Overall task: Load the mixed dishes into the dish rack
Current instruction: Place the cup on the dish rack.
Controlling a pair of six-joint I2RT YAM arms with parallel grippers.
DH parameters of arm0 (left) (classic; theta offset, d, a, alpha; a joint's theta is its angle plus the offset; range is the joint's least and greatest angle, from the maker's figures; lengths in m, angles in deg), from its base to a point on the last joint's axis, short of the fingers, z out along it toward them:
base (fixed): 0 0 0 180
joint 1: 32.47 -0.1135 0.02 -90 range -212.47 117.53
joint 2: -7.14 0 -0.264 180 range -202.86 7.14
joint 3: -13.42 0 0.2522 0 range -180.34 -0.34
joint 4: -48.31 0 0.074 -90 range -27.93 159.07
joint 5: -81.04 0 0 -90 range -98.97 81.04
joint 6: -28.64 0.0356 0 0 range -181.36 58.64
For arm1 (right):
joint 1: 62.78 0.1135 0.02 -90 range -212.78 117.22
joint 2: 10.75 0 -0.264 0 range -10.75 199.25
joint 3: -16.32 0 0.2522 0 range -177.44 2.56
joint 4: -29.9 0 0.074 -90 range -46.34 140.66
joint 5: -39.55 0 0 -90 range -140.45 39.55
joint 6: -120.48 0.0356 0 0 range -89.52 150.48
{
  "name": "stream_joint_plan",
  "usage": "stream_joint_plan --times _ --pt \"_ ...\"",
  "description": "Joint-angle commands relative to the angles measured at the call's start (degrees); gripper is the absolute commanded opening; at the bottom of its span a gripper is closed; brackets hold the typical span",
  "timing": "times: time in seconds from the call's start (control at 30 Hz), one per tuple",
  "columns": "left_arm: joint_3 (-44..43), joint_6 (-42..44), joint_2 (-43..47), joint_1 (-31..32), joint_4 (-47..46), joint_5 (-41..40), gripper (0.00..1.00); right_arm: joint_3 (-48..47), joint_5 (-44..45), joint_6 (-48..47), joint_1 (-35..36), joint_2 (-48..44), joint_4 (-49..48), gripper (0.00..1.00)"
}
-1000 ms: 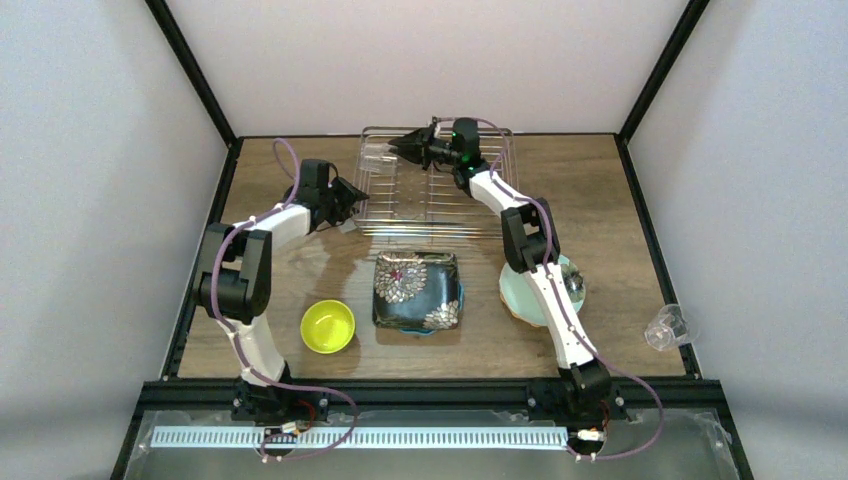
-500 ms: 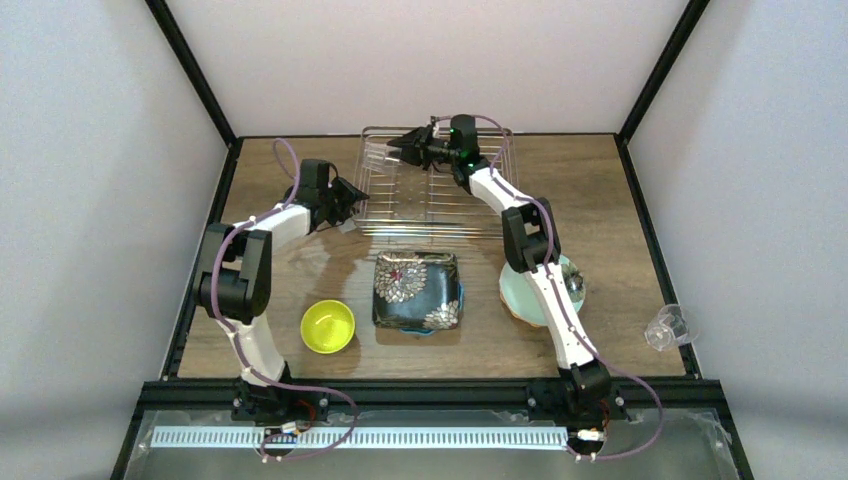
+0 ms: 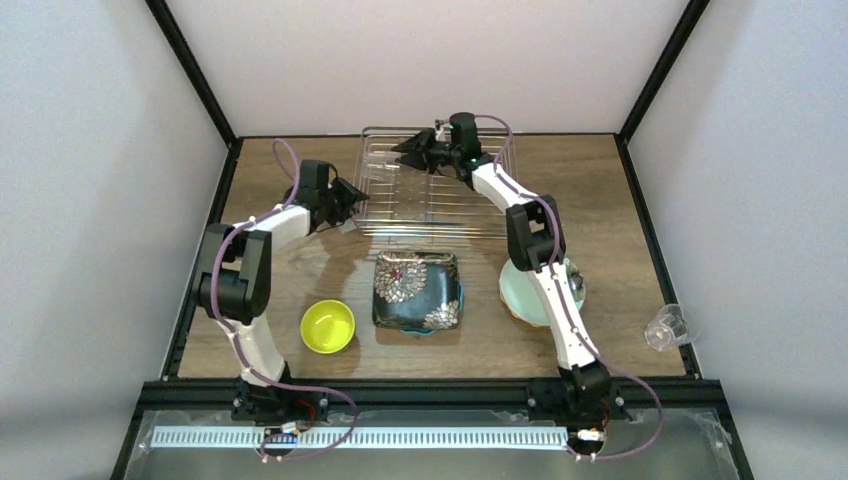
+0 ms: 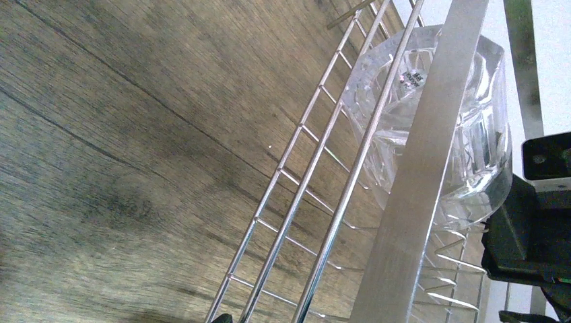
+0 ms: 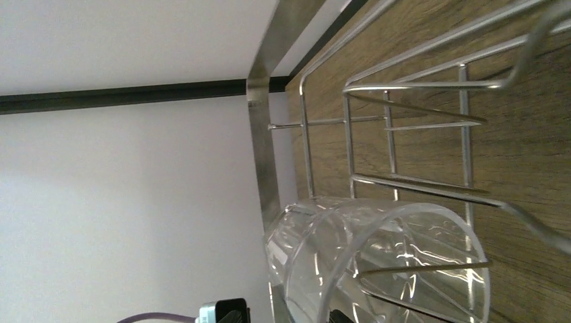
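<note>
Right pincer (image 3: 412, 152) released, backed off glass (image 5: 377, 269): one dish now in rack (image 3: 440, 205). Left pincer (image 3: 350, 195) released, empty.

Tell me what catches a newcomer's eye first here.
The black floral plate at mid-table stands out, with a bright yellow-green bowl to its left. Behind them, a clear glass sits in the far left corner of the rack, the right claw open beside it.
</note>
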Motion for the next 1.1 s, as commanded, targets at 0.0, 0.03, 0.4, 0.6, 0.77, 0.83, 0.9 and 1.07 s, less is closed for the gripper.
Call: stream_joint_plan --times 0.0,0.03,0.4,0.6,0.77,0.83,0.9,1.07 --pt "2.5 -0.3 -0.2 0.1 6.1 -0.4 1.00 1.4 3.6 -5.7 0.0 -1.2 10.7 0.75" --pt "2.6 -0.2 0.0 0.1 6.2 -0.4 1.00 1.4 4.0 -6.3 0.0 -1.4 11.4 0.76" --pt "3.3 0.0 1.5 0.1 6.8 -0.7 1.00 3.0 10.5 -12.9 -0.1 -5.6 17.5 0.76" --pt "3.8 0.2 2.9 0.1 7.4 -1.0 1.00 5.1 12.7 -14.8 -0.1 -8.8 18.4 0.76" --pt "4.1 0.6 4.4 0.1 8.2 -1.6 1.00 6.3 13.3 -15.8 -0.2 -10.9 18.1 0.76" --pt "4.2 0.7 5.2 0.0 8.5 -1.9 1.00 6.4 13.8 -16.5 -0.2 -11.7 19.1 0.76" --pt "4.4 0.8 5.8 0.1 8.7 -2.0 1.00 7.0 14.6 -17.5 -0.2 -12.9 19.8 0.77" --pt "6.0 0.1 8.1 0.1 8.1 -1.9 1.00 10.7 16.5 -19.9 -0.2 -17.7 20.4 0.77"
